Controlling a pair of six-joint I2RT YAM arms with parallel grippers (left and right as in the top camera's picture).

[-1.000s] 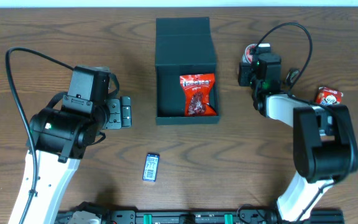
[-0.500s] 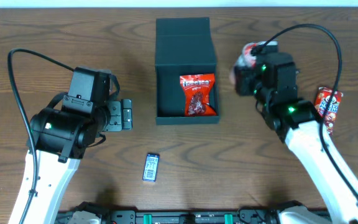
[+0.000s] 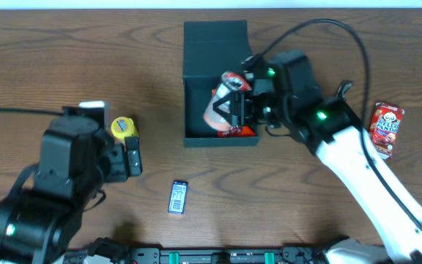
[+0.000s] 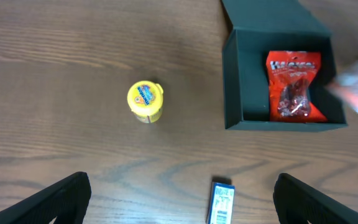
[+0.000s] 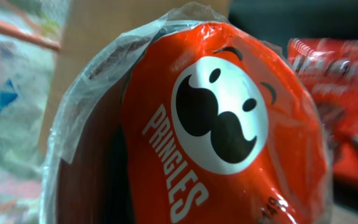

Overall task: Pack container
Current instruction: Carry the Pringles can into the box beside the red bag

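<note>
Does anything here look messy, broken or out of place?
Nothing looks spilled or damaged. The container sits open with a red snack bag inside, and the right end effector holds a Pringles can over it.

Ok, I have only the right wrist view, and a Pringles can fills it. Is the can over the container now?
Observer: Yes. In the overhead view the right end effector holds the Pringles can over the open container, above the red snack bag.
Operator: Which items lie outside?
Observer: A small yellow tub to the container's left, a blue-white packet in front of it, a red packet to its right.
Operator: Is the left end effector busy?
Observer: No, the left end effector is open and holds nothing.
</note>
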